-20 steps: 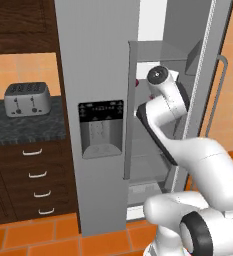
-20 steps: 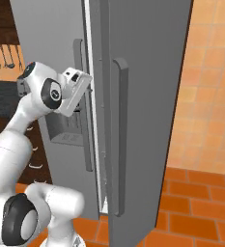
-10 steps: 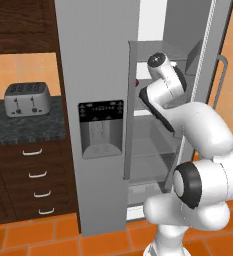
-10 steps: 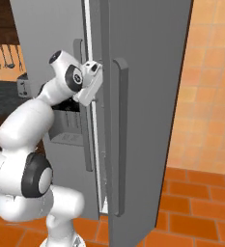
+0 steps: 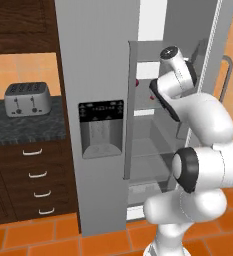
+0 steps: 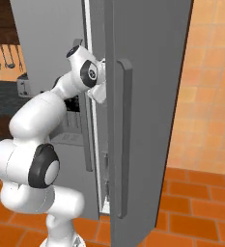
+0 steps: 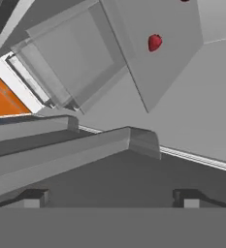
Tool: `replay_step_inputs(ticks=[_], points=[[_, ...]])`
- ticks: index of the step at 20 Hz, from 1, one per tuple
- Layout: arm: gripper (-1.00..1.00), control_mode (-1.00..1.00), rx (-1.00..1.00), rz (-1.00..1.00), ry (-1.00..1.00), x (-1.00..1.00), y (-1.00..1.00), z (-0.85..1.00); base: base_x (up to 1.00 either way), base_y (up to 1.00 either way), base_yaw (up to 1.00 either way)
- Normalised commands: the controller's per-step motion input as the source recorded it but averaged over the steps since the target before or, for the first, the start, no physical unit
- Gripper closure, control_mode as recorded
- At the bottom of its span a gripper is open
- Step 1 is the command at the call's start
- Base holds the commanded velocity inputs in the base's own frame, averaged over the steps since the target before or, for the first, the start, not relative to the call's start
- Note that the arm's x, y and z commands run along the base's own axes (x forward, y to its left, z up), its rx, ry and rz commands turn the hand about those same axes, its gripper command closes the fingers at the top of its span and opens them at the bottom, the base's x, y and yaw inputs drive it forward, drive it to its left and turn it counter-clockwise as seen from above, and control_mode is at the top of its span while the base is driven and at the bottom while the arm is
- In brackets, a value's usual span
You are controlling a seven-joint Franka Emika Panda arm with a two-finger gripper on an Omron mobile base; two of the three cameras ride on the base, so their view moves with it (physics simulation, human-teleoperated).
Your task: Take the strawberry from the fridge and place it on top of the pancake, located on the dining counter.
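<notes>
The fridge (image 5: pixel 98 50) stands with its left door shut and its right door (image 6: pixel 147 96) swung open. My arm reaches through the gap, and the hand (image 6: pixel 100 81) is inside the upper compartment. In the hand view the strawberry (image 7: pixel 154 42), a tiny red berry, lies on a grey shelf, far ahead of the gripper (image 7: pixel 109 198) and apart from it. The gripper is open, its two dark fingertips (image 7: pixel 32 197) wide apart with nothing between them. A shelf edge and door bins lie between the fingers and the berry. The pancake and the dining counter are out of view.
A steel toaster (image 5: pixel 27 98) sits on the dark speckled counter (image 5: pixel 23 127) left of the fridge, over wood drawers (image 5: pixel 38 175). The open door's long handle (image 6: pixel 125 135) stands close to my arm's right. Orange tiles (image 6: pixel 196 207) cover the floor.
The hand has risen and pushed forward from in front of the door gap into the fridge's upper compartment. The base and the left door have stayed put; the right door has swung a little wider open.
</notes>
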Motion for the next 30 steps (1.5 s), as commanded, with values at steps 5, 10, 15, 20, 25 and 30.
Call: replay_step_inputs(ticks=[5,10,15,20,25,30], points=[[-1.0,-1.0,0.0,-0.08,-0.11,-0.71,-0.71,0.11,0.0,0.0,0.0],[-1.0,-1.0,0.0,-0.02,-0.03,-0.18,-0.93,0.15,0.0,0.0,0.0],[-1.0,-1.0,0.0,0.0,0.0,0.0,-0.98,0.04,0.0,0.0,0.0],[-1.0,-1.0,-0.03,0.03,0.0,-0.08,-0.31,-0.1,0.0,0.0,0.0],[-1.0,-1.0,-0.01,-0.02,0.0,-0.42,0.73,-0.02,0.0,0.0,0.0],[-1.0,-1.0,0.11,-0.13,-0.11,-0.55,0.92,-0.01,0.0,0.0,0.0]])
